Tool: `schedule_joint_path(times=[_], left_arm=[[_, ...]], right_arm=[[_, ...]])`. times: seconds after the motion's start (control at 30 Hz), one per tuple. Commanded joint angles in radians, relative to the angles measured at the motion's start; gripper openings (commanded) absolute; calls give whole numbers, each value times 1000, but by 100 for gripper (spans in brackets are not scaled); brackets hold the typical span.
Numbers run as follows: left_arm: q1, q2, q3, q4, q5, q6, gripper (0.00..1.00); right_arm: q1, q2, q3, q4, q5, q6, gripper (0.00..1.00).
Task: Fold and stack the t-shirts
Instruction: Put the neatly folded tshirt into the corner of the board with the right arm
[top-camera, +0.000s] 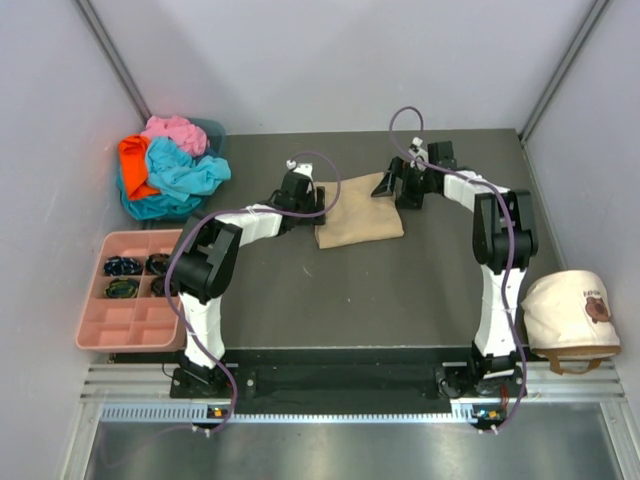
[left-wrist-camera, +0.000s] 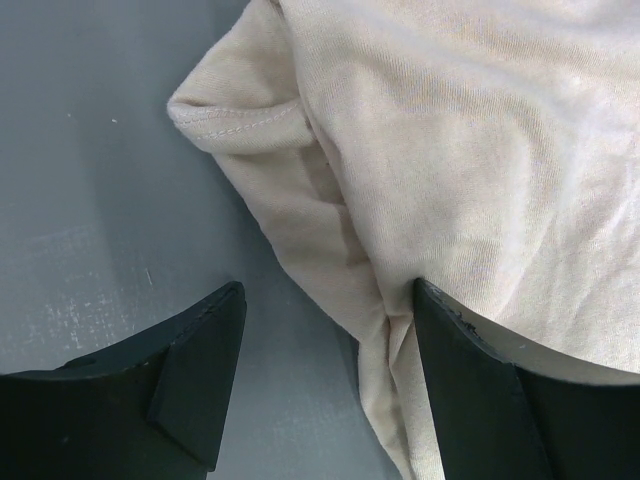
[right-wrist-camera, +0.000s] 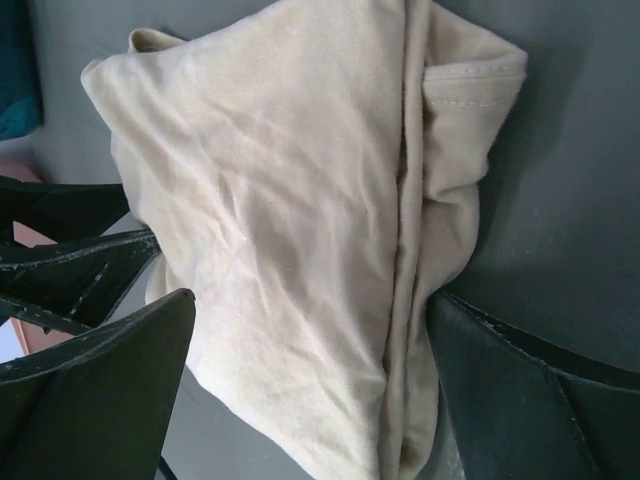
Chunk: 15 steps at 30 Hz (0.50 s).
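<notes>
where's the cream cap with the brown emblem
In the top view, the cream fabric cap sits at the table's near right edge, beside the right arm.

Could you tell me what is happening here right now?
Two robot arms are working on a partly folded tan t-shirt in the middle of the table. The left end effector stands open at its left edge, the right end effector open at its far right corner; neither grips it. The turquoise, orange and pink t-shirts lie heaped at the back left.
</notes>
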Motion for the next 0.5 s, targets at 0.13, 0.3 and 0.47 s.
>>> schedule_joint_path(times=[0.13,0.3,0.47], left_arm=[[2,-2,18,1,4,8,72],[2,-12,8,4,7,5,72],[2,-25,-17,8,4,1,72]], right_arm=[[32,93,10,-144,100,-44,90],[32,95,10,-141,98,-37,27],[32,101,10,-133,88,-25,0]])
